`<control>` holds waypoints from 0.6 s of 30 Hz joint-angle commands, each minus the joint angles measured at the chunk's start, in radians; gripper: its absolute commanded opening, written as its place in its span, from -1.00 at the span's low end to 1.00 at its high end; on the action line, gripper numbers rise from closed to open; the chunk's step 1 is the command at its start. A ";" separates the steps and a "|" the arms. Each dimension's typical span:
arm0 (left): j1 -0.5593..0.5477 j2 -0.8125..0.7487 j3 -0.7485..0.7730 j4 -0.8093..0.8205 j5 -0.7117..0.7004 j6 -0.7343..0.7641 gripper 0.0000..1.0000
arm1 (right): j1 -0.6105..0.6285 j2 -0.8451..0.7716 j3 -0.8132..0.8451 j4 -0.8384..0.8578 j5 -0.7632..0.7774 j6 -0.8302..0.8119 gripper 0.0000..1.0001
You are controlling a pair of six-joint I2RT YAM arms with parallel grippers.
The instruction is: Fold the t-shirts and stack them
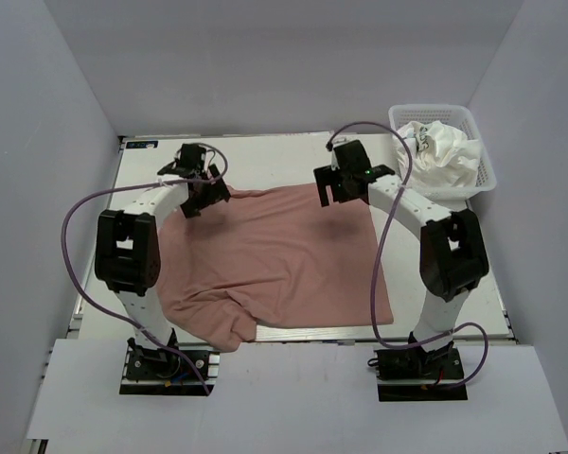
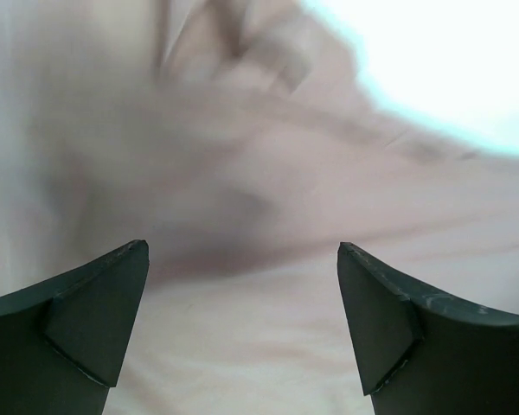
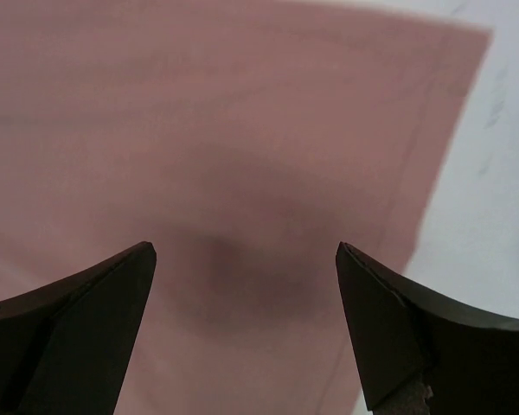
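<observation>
Pink shirt (image 1: 275, 260): lay spread over the middle of the desk (image 1: 265, 161), mostly flat. Its far edge ran roughly straight from one pincer to the other. Its near left part was bunched into folds, and one lump drooped over the near edge of the desk.

White shirts (image 1: 445, 156): crumpled in a heap inside the basket (image 1: 489, 178), at the far right corner of the desk. They were well apart from the pink shirt. How many lay in the heap could not be told.

Left pincer (image 1: 201, 196): stood over the far left corner of the pink shirt. In its wrist view the pincer (image 2: 242, 255) was spread wide with nothing between the fingers (image 2: 104, 298). Blurred, wrinkled pink cloth (image 2: 259, 173) lay below, and bare desk (image 2: 450, 60) showed at the upper right. The tips did not touch the cloth.

Right pincer (image 1: 333, 192): stood over the far right corner of the pink shirt. In its wrist view the pincer (image 3: 245, 251) was also spread wide and held nothing. Smooth pink cloth (image 3: 199, 130) lay flat beneath it, with a dark shadow between the fingers (image 3: 389, 320). The cloth's side edge and corner showed at right against pale desk (image 3: 493, 216).

Cables (image 1: 71, 236): purple, one looped out from each arm.
</observation>
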 commanded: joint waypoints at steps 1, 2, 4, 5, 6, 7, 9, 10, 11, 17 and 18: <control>0.008 0.030 0.121 -0.013 -0.017 0.018 1.00 | 0.007 -0.060 -0.133 0.065 -0.146 0.097 0.81; 0.008 0.064 0.141 -0.022 -0.027 0.018 1.00 | 0.014 -0.065 -0.155 0.066 -0.156 0.116 0.81; 0.008 0.106 0.213 -0.038 -0.072 0.027 1.00 | 0.024 -0.088 -0.242 0.095 -0.201 0.128 0.81; 0.008 0.150 0.261 -0.047 -0.089 0.036 1.00 | 0.033 -0.094 -0.280 0.115 -0.212 0.143 0.81; 0.008 0.175 0.288 -0.056 -0.098 0.047 1.00 | 0.037 -0.108 -0.314 0.125 -0.234 0.147 0.81; 0.008 0.199 0.314 -0.056 -0.098 0.056 1.00 | 0.044 -0.109 -0.345 0.137 -0.245 0.160 0.81; 0.008 0.274 0.395 -0.105 -0.107 0.067 1.00 | 0.045 -0.123 -0.385 0.155 -0.262 0.176 0.81; 0.008 0.291 0.414 -0.114 -0.107 0.067 1.00 | 0.042 -0.125 -0.402 0.160 -0.262 0.186 0.81; 0.008 0.307 0.443 -0.134 -0.116 0.067 1.00 | 0.045 -0.128 -0.408 0.165 -0.264 0.196 0.81; 0.008 0.337 0.454 -0.111 -0.127 0.067 0.24 | 0.047 -0.125 -0.449 0.171 -0.255 0.211 0.81; 0.008 0.337 0.454 -0.102 -0.127 0.067 -0.07 | 0.048 -0.126 -0.452 0.169 -0.255 0.211 0.81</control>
